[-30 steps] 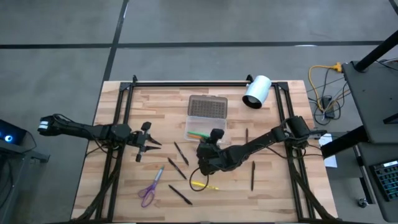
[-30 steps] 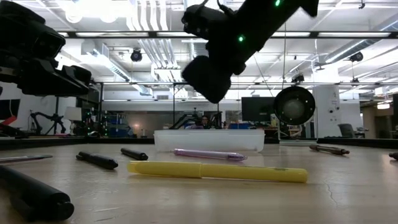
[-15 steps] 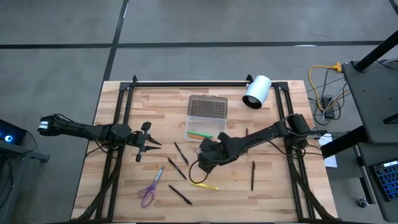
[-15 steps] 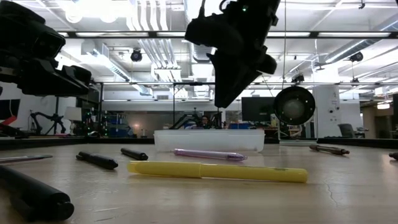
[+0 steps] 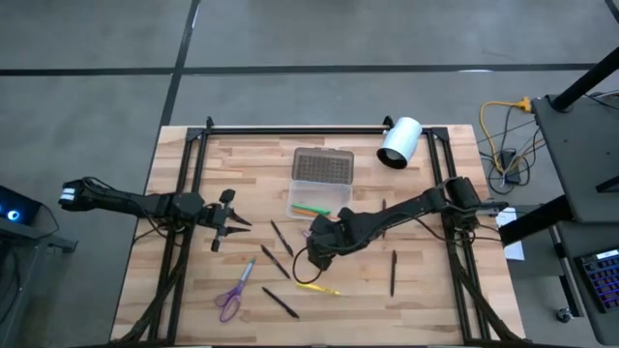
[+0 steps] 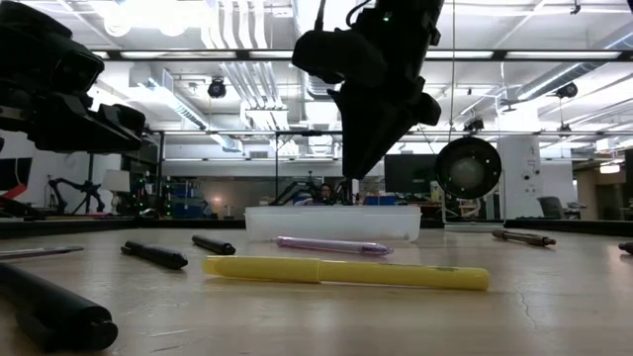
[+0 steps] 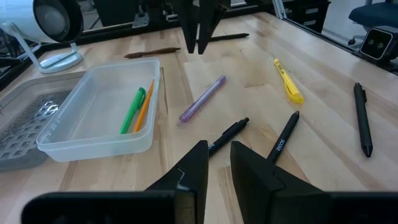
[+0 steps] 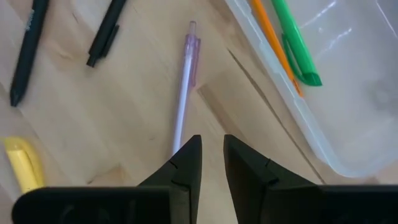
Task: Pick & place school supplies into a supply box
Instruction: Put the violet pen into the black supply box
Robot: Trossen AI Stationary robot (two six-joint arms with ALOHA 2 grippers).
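The right gripper (image 8: 211,152) covered the near end of the lilac pen (image 8: 184,87), so how far that pen ran under the fingers couldn't be told. The yellow pen (image 8: 22,165) off to the gripper's side was cut by the frame edge, only a stub showing. Same with the box (image 8: 323,81) ahead of it, its far side ran out of frame. From above, the lilac pen was mostly lost under the right arm. In the low view a black pen (image 6: 49,307) nearest the camera was a blurred lump, cropped at the edge. The scissors (image 5: 232,293) lay with the blades together.
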